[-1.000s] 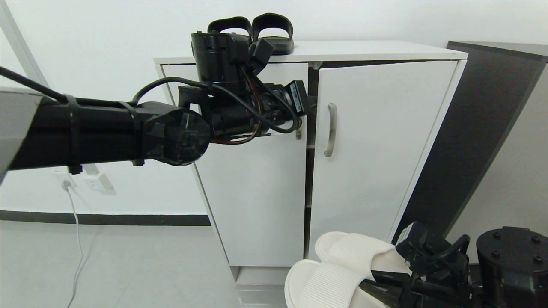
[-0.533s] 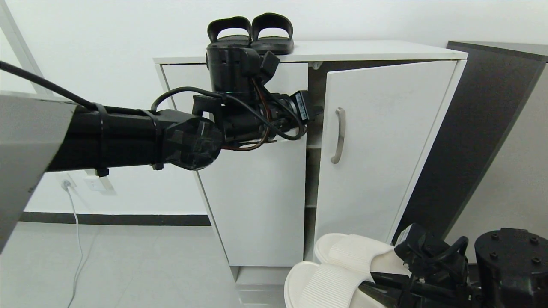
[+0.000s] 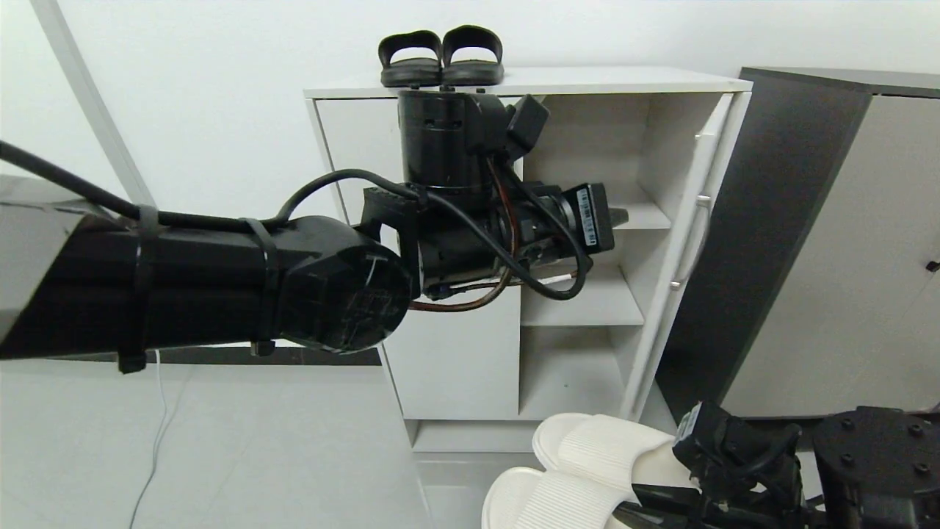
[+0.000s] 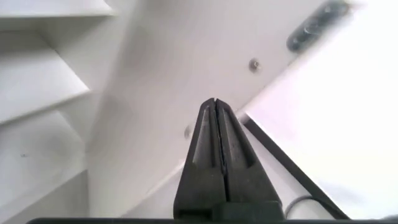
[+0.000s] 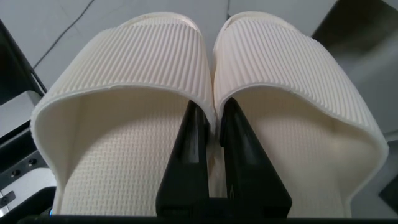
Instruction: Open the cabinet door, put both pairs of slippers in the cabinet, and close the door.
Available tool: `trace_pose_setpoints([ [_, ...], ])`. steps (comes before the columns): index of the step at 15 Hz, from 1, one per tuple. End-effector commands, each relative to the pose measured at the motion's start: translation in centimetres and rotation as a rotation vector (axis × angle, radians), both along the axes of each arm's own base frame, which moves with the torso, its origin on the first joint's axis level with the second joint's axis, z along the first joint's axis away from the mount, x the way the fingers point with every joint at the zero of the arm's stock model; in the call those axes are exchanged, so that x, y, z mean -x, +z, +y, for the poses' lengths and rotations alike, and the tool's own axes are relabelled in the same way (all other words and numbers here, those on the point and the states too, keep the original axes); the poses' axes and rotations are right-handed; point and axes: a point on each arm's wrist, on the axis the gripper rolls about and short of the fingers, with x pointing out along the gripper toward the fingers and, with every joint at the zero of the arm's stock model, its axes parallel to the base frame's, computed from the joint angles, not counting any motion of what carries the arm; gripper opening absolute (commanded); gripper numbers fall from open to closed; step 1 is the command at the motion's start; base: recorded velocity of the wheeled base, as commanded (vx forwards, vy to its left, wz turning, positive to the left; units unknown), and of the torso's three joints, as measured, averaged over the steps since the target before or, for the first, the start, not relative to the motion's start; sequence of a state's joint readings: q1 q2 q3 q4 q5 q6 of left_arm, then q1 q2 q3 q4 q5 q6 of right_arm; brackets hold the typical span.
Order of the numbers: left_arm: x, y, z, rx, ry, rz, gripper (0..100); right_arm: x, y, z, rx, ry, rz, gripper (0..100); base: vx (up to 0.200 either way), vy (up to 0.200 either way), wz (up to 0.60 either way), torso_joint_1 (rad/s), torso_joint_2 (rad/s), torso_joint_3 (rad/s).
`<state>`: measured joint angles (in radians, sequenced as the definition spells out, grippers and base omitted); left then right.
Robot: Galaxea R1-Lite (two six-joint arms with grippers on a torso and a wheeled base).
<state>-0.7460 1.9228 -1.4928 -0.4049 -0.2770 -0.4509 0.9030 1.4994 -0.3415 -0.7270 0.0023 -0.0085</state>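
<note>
Here, inner edges of the white slippers (image 5: 124, 81) between clamped right fingers (image 5: 189, 155) (left fingers (image 4: 204, 155) together, bare).

The right cabinet door (image 3: 687, 220) has been swung from slightly ajar (1.0 s ago) to about halfway open and is now seen nearly edge-on. The interior shelves (image 3: 580, 303) are thereby exposed. The left hand (image 3: 619, 217) has been moved from the gap betw. the doors to a pos. in front of the open compartment. The head cam. has been shifted.
</note>
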Motion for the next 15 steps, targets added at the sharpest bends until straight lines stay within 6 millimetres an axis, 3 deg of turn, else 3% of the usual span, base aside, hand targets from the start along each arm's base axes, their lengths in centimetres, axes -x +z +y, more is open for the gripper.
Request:
trace_pose_setpoints([
  [1, -0.4, 0.4, 1.2, 0.006, 0.032, -0.008, 0, 0.1, 0.0, -0.1, 0.0, 0.001, -0.003, 0, -0.2, 0.0, 0.0, -0.007, 0.0, 0.002],
  [3, -0.9, 1.1, 3.7, 0.012, 0.095, -0.017, 0, 0.0, 0.0, -0.1, 0.001, -0.001, -0.006, 0, 0.0, 0.0, 0.0, 0.0, 0.0, 0.0],
  [4, -0.3, 1.7, 6.2, 0.013, 0.139, -0.021, 0, -0.1, 0.1, -0.1, -0.001, -0.006, -0.008, 0, 0.0, 0.0, 0.0, 0.0, 0.0, 0.0],
  [5, 1.7, 2.5, 9.6, 0.014, 0.187, -0.026, 0, -0.2, 0.2, -0.2, -0.012, -0.015, -0.016, 0, 0.0, 0.0, 0.0, 0.0, 0.0, 0.0],
  [6, 3.2, 2.7, 11.2, 0.01, 0.208, -0.031, 0, -0.3, 0.3, -0.2, -0.021, -0.021, -0.023, 0, 0.0, 0.0, 0.0, 0.0, 0.0, 0.0],
  [8, 10.1, 2.3, 16.8, -0.008, 0.265, -0.076, 0, -0.6, 0.4, -0.4, -0.03, -0.035, -0.03, 0, 0.0, 0.0, 0.0, 0.0, 0.0, 0.0],
  [11, 18.2, 0.0, 22.3, -0.061, 0.374, -0.11, 0, -0.7, 0.4, -0.4, -0.031, -0.038, -0.032, 0, 0.0, 0.0, 0.0, 0.0, 0.0, 0.0],
  [13, 22.8, -1.4, 24.7, -0.079, 0.452, -0.092, 0, -0.7, 0.5, -0.4, -0.034, -0.041, -0.036, 0, 0.0, 0.0, 0.0, 0.0, 0.0, 0.0],
  [15, 26.2, -3.2, 26.2, -0.148, 0.594, -0.058, 0, -0.7, 0.6, -0.4, -0.037, -0.041, -0.039, 0, 0.0, 0.0, 0.0, 0.0, 0.0, 0.0],
])
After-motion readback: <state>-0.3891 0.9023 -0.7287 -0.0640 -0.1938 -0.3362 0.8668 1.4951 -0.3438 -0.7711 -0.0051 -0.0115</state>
